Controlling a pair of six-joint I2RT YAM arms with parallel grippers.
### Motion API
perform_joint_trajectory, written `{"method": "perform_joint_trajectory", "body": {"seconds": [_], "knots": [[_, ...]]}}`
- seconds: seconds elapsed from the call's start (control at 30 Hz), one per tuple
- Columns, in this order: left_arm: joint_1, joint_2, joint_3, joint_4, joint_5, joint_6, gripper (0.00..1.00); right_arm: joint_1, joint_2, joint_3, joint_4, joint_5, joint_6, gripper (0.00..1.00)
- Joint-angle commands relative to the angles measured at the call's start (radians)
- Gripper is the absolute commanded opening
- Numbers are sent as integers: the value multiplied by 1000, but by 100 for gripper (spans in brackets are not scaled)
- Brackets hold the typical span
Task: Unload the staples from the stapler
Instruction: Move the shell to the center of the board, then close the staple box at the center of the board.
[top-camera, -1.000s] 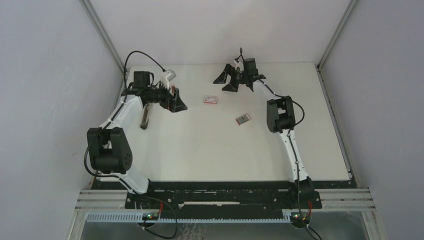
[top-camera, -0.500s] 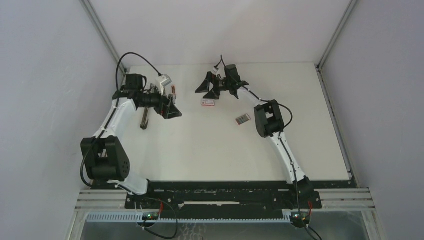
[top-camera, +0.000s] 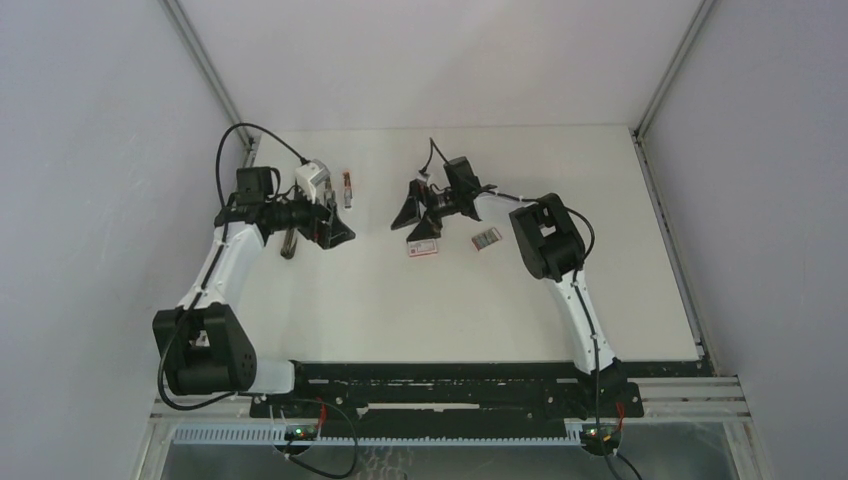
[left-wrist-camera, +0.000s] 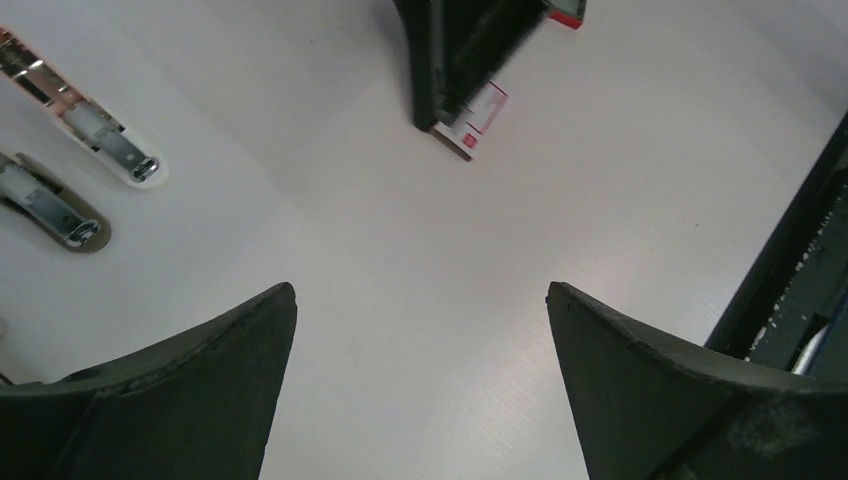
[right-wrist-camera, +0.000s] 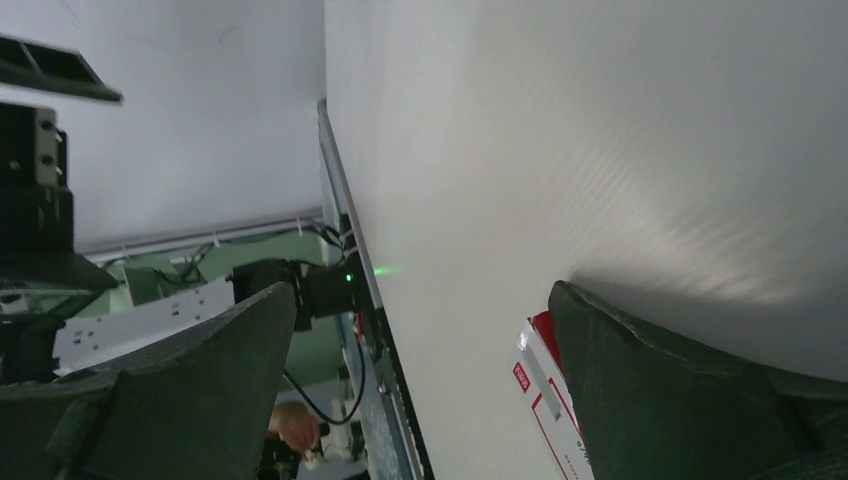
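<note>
Stapler (left-wrist-camera: 105, 145) lying opened on the table (left-wrist-camera: 400, 250) near the left gripper (left-wrist-camera: 420, 290), jaws spread wide and empty, as on the right gripper (right-wrist-camera: 420, 290); best approached squarely, pinching one arm without scattering staples.

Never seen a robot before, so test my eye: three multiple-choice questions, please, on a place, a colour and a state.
1. Where is the red-and-white box?
A. next to the right fingers
B. by the arms' bases
C. in the far right corner

2. What colour is the table top?
A. green
B. white
C. black

3. How are the left fingers?
A. shut on the box
B. shut tight
C. open, holding nothing

Answers: 1 A, the box lies at those fingertips; 2 B, the surface is plain white; 3 C, the wrist view shows bare table between them.
</note>
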Motion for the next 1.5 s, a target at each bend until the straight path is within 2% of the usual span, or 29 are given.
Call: {"method": "perform_joint_trajectory", "body": {"seconds": [0.0,0.1,0.27,0.53,0.6,0.73,0.8,0.93,1.0,1.13,1.23,1.37,1.47], "knots": [[9,-72,-81,157,-35,-73,100,51,-114,-107,-12,23,-94,100],[9,-81,-116,199,-45,-96,100,51,-184,-104,-46,31,-138,100],[8,-65,-136,241,-85,-115,100,30,-309,-6,-224,82,-325,100],[-12,-47,-121,253,-111,-106,100,12,-611,8,-534,385,-978,100],[-26,-47,-121,253,-113,-102,100,-13,-676,-28,-550,430,-1058,100],[-80,-38,-124,252,-161,-85,100,-126,-767,-107,-564,342,-1138,100],[-112,-26,-121,247,-181,-77,100,-172,-772,-81,-670,277,-1245,100],[-160,10,-98,228,-186,-74,100,-206,-789,-70,-922,269,-1630,100],[-180,33,-82,219,-185,-69,100,-210,-820,-142,-954,332,-1814,100],[-207,68,-62,210,-176,-45,100,-222,-832,-271,-943,417,-2079,100],[-218,94,-39,179,-147,-19,100,-221,-776,-266,-979,432,-2187,100],[-221,113,-24,144,-110,37,100,-214,-653,-180,-1083,472,-2323,99],[-220,115,-21,125,-95,71,100,-196,-545,-96,-1143,535,-2369,94]]}}
